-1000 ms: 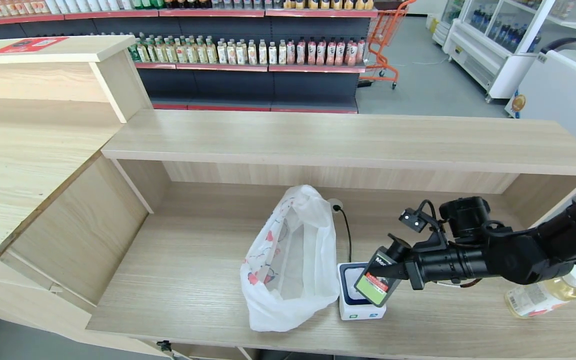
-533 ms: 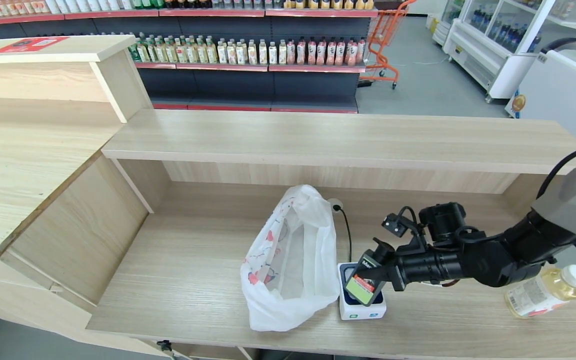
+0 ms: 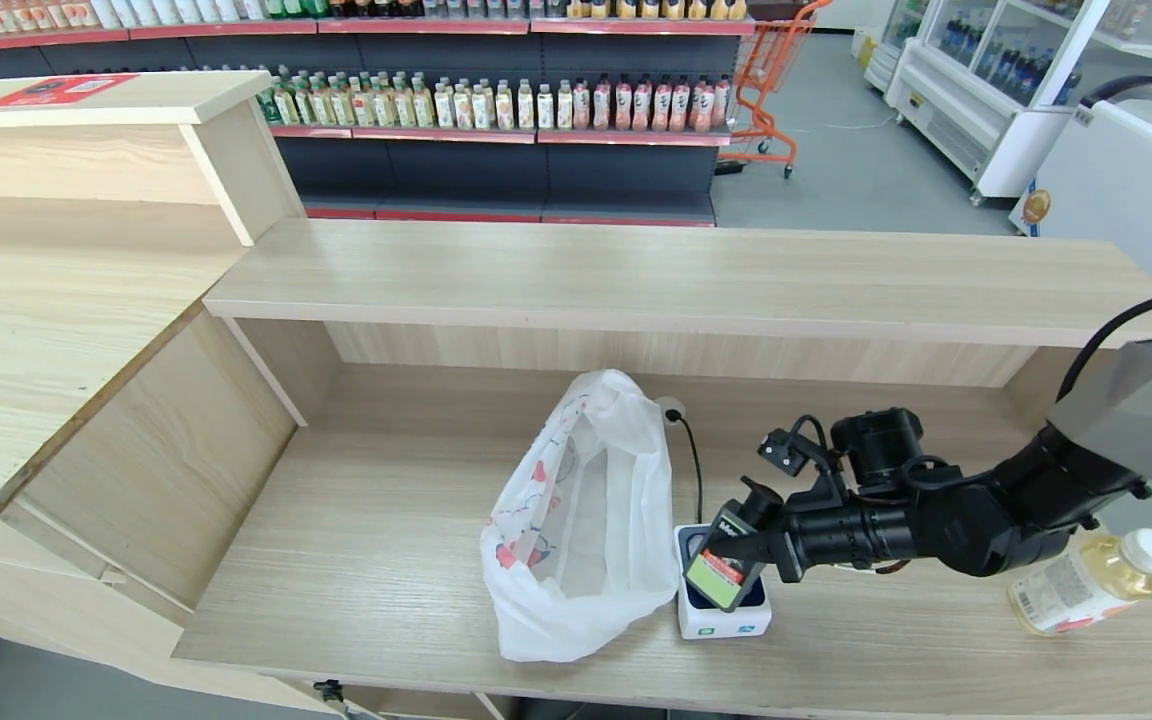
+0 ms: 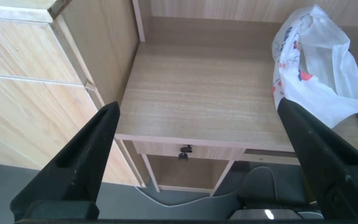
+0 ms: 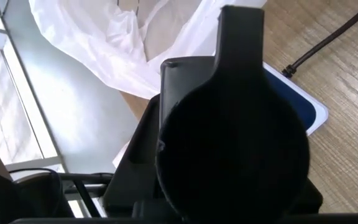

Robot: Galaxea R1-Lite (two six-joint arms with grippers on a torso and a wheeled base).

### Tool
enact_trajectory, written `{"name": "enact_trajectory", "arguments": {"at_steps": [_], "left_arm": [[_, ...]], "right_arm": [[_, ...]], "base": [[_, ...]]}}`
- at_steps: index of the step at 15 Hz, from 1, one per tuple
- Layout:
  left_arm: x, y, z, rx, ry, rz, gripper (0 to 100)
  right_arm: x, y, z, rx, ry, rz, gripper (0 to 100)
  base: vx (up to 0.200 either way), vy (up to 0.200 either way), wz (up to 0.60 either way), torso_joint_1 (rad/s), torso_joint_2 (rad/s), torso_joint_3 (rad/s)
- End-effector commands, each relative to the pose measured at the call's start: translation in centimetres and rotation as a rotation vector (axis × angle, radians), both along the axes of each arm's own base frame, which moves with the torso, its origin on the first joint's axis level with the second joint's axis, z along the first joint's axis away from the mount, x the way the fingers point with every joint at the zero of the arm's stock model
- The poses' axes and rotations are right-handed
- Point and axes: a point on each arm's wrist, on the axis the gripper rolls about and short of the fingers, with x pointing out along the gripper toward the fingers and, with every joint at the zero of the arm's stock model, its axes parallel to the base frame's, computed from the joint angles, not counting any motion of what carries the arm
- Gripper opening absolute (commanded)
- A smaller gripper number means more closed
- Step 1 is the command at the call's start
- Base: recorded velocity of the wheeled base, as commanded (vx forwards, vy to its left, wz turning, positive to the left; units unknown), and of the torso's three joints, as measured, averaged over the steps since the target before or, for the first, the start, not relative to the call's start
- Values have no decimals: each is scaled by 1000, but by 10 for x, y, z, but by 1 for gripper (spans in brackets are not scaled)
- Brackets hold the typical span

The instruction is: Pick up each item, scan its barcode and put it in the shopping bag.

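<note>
Your left gripper (image 4: 197, 111) hangs before the bench (image 3: 356, 560), fingers spread wide on nothing. The white shopping bag (image 3: 576, 520) stands open, just beside the scanner (image 3: 726, 622) on its left. Over the scanner's dark window, your right gripper (image 3: 736, 545) has its fingers clamped on the pack (image 3: 717, 575). It is flat and green-faced with a red strip, tilted, its long axis running from upper right down to lower left. A bottle (image 3: 1086, 585) lies farthest right.

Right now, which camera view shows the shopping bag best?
The head view: the whole shopping bag stands open there. The left wrist view shows it from the side, the right wrist view part of its mouth.
</note>
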Motion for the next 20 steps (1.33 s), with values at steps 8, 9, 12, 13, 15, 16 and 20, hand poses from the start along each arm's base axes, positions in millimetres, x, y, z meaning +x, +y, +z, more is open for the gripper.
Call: {"name": "enact_trajectory", "arguments": {"at_steps": [8, 9, 12, 13, 15, 16, 20], "left_arm": [[0, 0, 0, 0, -1, 0, 100], [0, 0, 0, 0, -1, 0, 100], [0, 0, 0, 0, -1, 1, 100], [0, 0, 0, 3, -1, -2, 100], [0, 0, 0, 6, -1, 0, 100], [0, 0, 0, 6, -1, -2, 100], [0, 0, 0, 4, -1, -2, 100]], "right_arm": [[-27, -17, 113, 66, -297, -135, 0], [-27, -17, 113, 66, -297, -135, 0], [-51, -23, 114, -14, -414, -110, 0], [-56, -23, 110, -1, -418, -90, 0], [-62, -23, 107, 28, -436, -57, 0], [-63, -24, 106, 33, -437, -51, 0], [-60, -22, 101, 46, -421, -23, 0]], "base": [[0, 0, 0, 0, 0, 0], [0, 0, 0, 0, 0, 0], [0, 0, 0, 0, 0, 0], [0, 0, 0, 0, 0, 0], [0, 0, 0, 0, 0, 0], [0, 0, 0, 0, 0, 0], [0, 50, 0, 1, 2, 1]]}}
